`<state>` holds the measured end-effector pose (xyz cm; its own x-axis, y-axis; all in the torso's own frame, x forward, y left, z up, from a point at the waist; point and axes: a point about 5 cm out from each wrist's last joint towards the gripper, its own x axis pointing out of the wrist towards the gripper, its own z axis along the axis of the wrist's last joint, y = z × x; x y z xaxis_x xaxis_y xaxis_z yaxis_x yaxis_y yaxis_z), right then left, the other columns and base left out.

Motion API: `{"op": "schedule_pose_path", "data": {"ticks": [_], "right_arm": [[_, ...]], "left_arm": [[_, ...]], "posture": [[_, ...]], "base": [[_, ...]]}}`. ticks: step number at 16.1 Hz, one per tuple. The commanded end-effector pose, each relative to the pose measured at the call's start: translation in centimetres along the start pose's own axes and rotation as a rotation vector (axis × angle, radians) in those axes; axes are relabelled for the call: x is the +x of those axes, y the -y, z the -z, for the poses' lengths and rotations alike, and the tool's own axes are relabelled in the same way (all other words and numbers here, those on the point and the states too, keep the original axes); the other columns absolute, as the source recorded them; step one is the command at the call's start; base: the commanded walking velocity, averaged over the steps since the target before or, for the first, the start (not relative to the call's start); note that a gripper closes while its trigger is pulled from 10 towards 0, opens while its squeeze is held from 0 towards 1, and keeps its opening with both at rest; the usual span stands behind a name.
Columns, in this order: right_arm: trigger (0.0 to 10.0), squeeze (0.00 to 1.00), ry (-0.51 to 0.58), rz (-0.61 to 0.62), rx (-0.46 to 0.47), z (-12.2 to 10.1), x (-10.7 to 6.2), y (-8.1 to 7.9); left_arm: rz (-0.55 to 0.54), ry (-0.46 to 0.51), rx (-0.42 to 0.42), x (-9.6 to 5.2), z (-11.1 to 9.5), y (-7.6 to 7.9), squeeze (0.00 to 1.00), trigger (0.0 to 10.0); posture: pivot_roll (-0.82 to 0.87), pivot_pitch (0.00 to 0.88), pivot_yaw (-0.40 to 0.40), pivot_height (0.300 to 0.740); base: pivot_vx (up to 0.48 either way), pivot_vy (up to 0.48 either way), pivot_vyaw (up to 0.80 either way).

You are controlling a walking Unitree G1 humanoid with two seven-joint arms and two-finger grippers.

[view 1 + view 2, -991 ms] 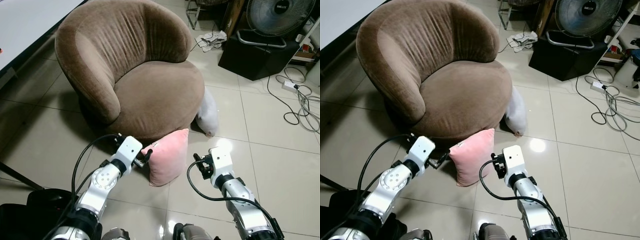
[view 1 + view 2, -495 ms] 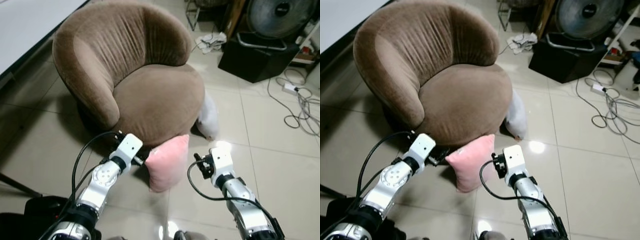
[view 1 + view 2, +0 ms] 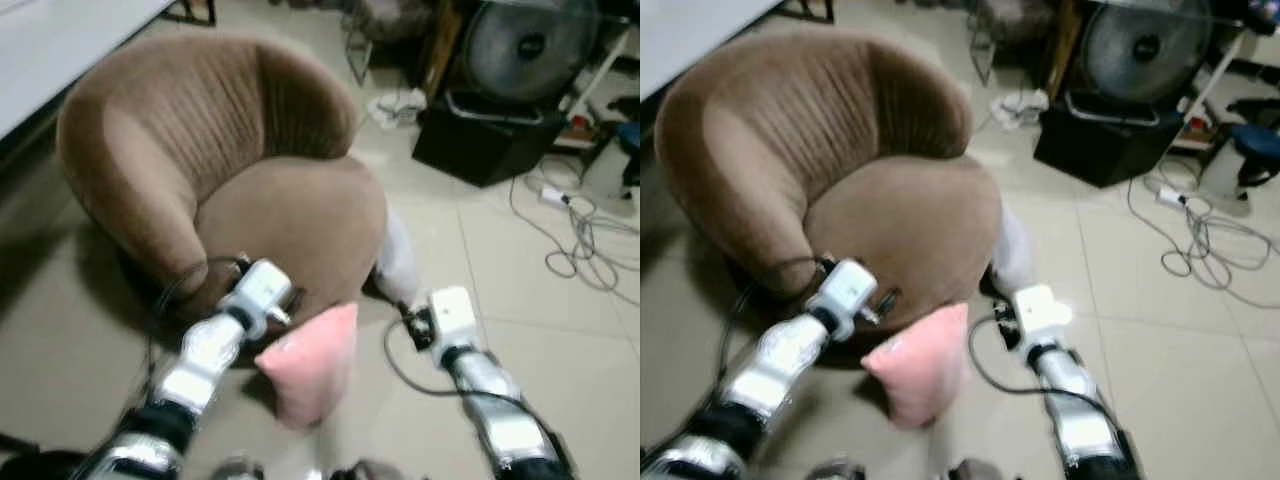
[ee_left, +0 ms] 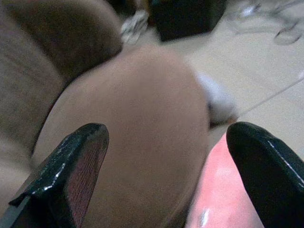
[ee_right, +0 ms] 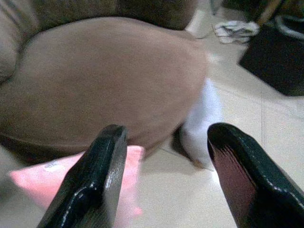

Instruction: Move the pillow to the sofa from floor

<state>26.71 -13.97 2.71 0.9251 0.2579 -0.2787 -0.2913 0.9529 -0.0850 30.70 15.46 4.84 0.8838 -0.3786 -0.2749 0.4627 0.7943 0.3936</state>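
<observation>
A pink pillow lies tilted on the floor between my two arms, just in front of the brown round sofa, its top corner near the seat's front edge. My left gripper is open at the pillow's left side, looking over the seat, with the pillow against one finger. On the pillow's right side my right gripper is open too, and the pillow lies below one finger.
A white cushion-like bundle lies on the tiles against the sofa's right side. Behind stand a black box and a fan, with cables on the floor at the right. A white table is at the far left.
The camera has shifted and the picture is blurred. Both arms have risen and moved forward, and the pink pillow has stayed on the floor in front of the seat.
</observation>
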Motion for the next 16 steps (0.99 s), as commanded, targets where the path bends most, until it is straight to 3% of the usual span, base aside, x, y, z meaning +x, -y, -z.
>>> {"op": "schedule_pose_path", "data": {"ticks": [1, 3, 5, 8, 16], "right_arm": [[10.0, 0.00, -0.028, 0.009, -0.004, 0.7, -0.5, 0.3], [10.0, 0.00, -0.017, 0.018, -0.007, 0.5, -0.6, 0.4], [10.0, 0.00, 0.034, 0.017, -0.032, -0.1, -0.7, 0.5], [10.0, 0.00, 0.010, 0.009, -0.032, 0.0, -0.7, 0.3], [10.0, 0.00, 0.019, -0.026, -0.010, 0.0, -0.8, -0.2]], "left_arm": [[-0.009, -0.011, -0.008, 0.3, -0.2, -0.4, 0.00, 10.0], [-0.045, -0.010, 0.004, 0.6, -0.8, -2.2, 0.00, 10.0], [-0.055, -0.014, 0.013, 0.6, -0.8, -2.8, 0.00, 10.0], [-0.031, -0.005, 0.006, 0.8, -0.8, -1.5, 0.00, 10.0], [-0.011, -0.009, 0.007, 0.6, -0.3, -0.5, 0.00, 10.0]], "posture": [[-0.12, 0.133, -0.058, 0.740], [-0.12, 0.142, -0.052, 0.740], [-0.13, 0.143, -0.049, 0.740], [-0.13, 0.144, -0.050, 0.740], [-0.12, 0.153, -0.058, 0.655]], "base": [[0.000, 0.000, 0.00], [0.000, 0.000, 0.00], [0.000, 0.000, 0.00], [0.000, 0.000, 0.00], [0.000, 0.000, 0.00]]}}
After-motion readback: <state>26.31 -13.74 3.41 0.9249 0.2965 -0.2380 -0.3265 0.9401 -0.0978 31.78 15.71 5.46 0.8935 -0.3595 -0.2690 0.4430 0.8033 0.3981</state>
